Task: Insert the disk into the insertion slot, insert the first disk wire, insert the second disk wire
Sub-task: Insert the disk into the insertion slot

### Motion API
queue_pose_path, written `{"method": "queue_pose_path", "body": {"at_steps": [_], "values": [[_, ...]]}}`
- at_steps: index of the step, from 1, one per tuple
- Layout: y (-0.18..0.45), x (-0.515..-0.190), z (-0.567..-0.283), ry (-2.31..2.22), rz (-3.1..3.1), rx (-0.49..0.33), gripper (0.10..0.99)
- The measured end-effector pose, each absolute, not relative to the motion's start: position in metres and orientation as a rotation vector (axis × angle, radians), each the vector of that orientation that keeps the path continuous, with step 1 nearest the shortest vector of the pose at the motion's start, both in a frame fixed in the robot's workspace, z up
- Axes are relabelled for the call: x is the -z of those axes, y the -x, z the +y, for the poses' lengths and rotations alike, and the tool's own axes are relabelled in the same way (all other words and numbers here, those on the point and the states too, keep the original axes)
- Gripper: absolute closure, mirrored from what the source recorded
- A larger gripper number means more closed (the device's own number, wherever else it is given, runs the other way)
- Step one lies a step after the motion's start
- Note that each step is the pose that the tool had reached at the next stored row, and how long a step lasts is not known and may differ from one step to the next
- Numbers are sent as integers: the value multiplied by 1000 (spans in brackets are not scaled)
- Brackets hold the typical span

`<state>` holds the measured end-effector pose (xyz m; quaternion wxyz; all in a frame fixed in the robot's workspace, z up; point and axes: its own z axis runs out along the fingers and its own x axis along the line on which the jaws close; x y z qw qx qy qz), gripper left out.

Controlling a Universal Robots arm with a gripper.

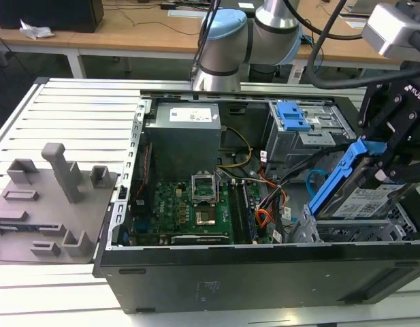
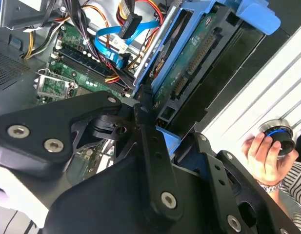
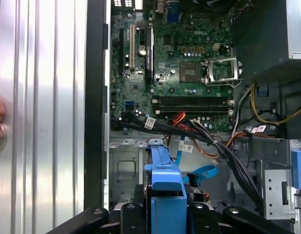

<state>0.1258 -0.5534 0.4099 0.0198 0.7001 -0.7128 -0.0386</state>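
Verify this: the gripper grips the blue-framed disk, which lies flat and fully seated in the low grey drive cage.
One part is wrong. The gripper does grip the blue-framed disk, but the disk is not seated. In the exterior view it stands steeply tilted, its upper end raised well above the low grey drive cage.

The arm (image 1: pixel 245 39) stands at the far side in the exterior view, its silver and pale-blue joints bent. At the exterior view's right the black gripper (image 1: pixel 380 155) hangs tilted, leaning down toward that view's left. Its jaws are clamped on the edges of the disk (image 1: pixel 365 199), which they hold slanted with one end raised. In the second wrist view the black fingers (image 2: pixel 152 151) press against the disk's blue frame.
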Motion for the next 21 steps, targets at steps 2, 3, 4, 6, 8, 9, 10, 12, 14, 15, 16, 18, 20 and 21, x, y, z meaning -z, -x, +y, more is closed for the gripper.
{"method": "queue_pose_path", "body": {"at_steps": [2,3,4,6,8,9,10,12,14,15,16,18,20,21], "values": [[-126,-407,-553,-2172,-2211,120,722],[-126,-406,-553,-2172,-2211,120,722],[-126,-404,-553,-2172,-2211,120,722],[-126,-403,-553,-2172,-2211,120,722],[-126,-403,-553,-2172,-2211,120,722],[-126,-403,-553,-2172,-2211,120,722],[-126,-403,-553,-2172,-2211,120,710],[-126,-403,-553,-2172,-2211,120,647],[-126,-403,-553,-2172,-2211,120,647],[-126,-403,-553,-2172,-2211,120,647],[-126,-402,-553,-2172,-2211,120,647],[-126,-402,-553,-2172,-2211,120,729],[-126,-402,-553,-2172,-2211,120,851],[-126,-402,-553,-2172,-2211,120,910]]}}
